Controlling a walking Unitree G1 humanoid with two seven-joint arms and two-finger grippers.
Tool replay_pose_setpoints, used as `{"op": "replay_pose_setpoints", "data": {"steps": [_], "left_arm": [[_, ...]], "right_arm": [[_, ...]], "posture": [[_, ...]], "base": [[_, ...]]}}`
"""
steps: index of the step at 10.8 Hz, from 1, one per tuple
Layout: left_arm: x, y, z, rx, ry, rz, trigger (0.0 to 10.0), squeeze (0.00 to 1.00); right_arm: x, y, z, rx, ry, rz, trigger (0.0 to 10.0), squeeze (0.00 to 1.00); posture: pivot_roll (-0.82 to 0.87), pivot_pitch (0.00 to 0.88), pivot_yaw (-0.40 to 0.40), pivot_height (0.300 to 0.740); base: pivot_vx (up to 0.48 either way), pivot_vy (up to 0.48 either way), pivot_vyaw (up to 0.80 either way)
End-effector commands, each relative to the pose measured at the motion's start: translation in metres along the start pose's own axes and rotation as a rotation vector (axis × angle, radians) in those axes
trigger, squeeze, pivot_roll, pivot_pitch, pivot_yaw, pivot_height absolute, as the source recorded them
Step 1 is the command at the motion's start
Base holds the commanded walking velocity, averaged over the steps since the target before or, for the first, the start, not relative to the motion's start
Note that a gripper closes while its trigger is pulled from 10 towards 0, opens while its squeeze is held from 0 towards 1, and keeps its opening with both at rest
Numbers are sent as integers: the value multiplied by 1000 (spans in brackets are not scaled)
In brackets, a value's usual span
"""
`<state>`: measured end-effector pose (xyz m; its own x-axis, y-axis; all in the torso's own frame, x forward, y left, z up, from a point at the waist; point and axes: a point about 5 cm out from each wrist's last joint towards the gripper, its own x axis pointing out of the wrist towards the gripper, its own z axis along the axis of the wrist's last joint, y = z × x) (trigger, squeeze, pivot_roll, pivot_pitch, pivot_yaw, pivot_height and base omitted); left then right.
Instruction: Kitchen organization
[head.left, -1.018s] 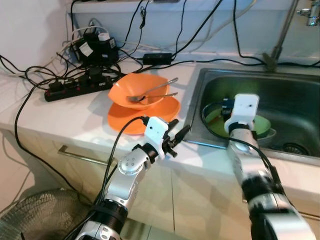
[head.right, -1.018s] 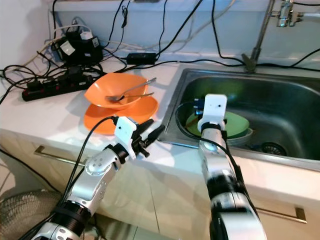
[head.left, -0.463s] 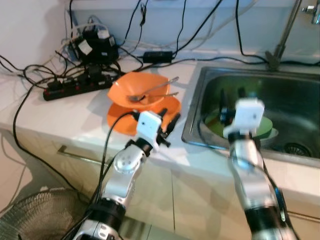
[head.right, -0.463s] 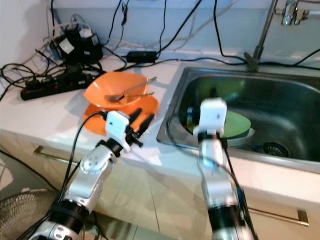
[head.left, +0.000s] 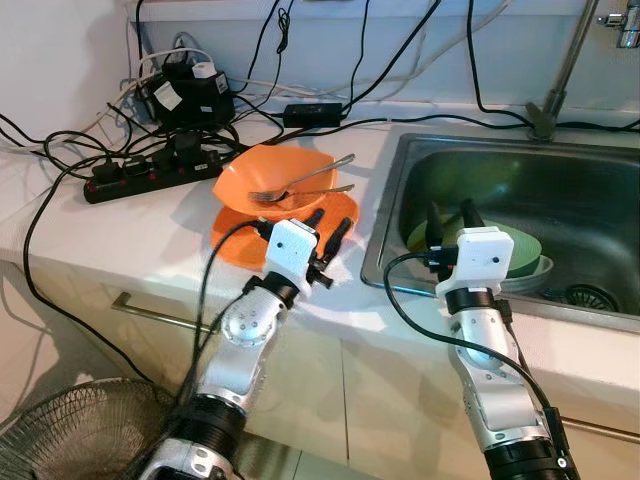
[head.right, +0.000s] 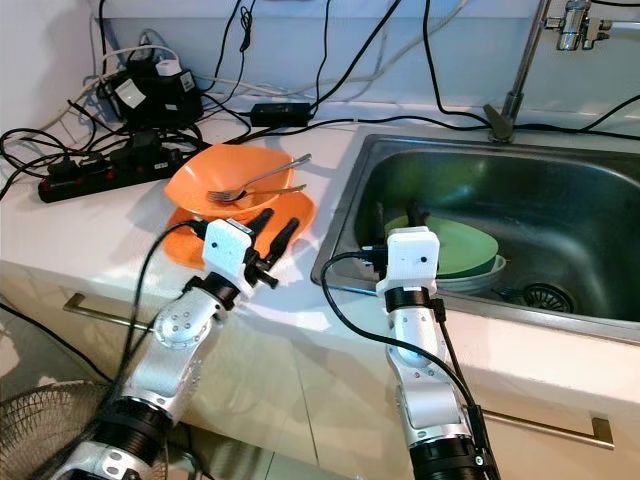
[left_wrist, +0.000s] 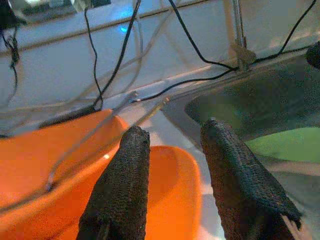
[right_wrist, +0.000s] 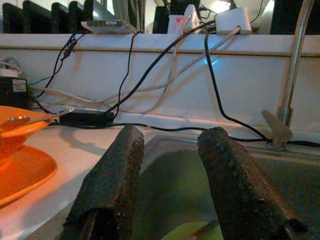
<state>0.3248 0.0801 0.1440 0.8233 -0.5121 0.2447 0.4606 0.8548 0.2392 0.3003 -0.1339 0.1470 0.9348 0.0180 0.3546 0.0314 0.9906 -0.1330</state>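
An orange bowl (head.left: 275, 178) sits on an orange plate (head.left: 240, 243) on the white counter, with a fork and a spoon (head.left: 305, 183) lying in it. My left gripper (head.left: 328, 226) hovers open over the plate's near right rim, fingers (left_wrist: 131, 170) pointing toward the bowl (left_wrist: 30, 160). A green plate (head.left: 522, 250) lies on other dishes in the steel sink (head.left: 590, 190). My right gripper (head.left: 450, 217) stands open above the sink's front edge, just short of the green plate, with nothing between its fingers (right_wrist: 112, 180).
A black power strip (head.left: 150, 170) and a tangle of chargers and cables (head.left: 190, 90) crowd the back left of the counter. The tap (head.left: 562, 70) rises behind the sink. A drawer handle (head.left: 160, 312) and a floor fan (head.left: 70, 430) lie below the counter edge.
My left gripper swung from the counter's front edge up and back over the orange plate's rim. My right gripper drew back from over the green plate toward the sink's front edge.
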Motion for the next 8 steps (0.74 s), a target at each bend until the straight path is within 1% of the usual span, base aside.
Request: {"op": "replay_pose_setpoints", "data": {"steps": [1, 3, 4, 5, 6, 7, 8], "left_arm": [[10, 2, 9, 137, -11, -27, 10000, 0], [32, 2, 24, 462, 0, -110, 10000, 0], [40, 2, 28, 531, 2, -125, 10000, 0], [46, 3, 27, 567, 32, -140, 10000, 1000], [51, 3, 22, 608, 76, -169, 10000, 1000], [54, 3, 21, 644, 93, -164, 10000, 1000], [60, 5, 18, 708, 137, -155, 10000, 0]], "right_arm": [[-3, 5, -3, 10, 26, 12, 10000, 0], [-3, 7, -5, 13, 36, 8, 10000, 0], [-3, 7, -5, 13, 38, 6, 10000, 0], [-3, 7, -5, 14, 40, 2, 10000, 0], [-2, 7, -5, 14, 41, 0, 10000, 0], [-2, 7, -5, 14, 43, -2, 10000, 0], [-2, 6, -6, 14, 47, -7, 10000, 0]], "posture": [[32, 0, 118, 740], [31, 0, 123, 740], [29, 0, 126, 740], [29, 0, 127, 740], [25, 0, 130, 740], [25, 0, 130, 740], [29, 0, 128, 740]], "base": [[0, 0, 0], [0, 0, 0], [0, 0, 0], [0, 0, 0], [0, 0, 0], [0, 0, 0], [0, 0, 0]]}}
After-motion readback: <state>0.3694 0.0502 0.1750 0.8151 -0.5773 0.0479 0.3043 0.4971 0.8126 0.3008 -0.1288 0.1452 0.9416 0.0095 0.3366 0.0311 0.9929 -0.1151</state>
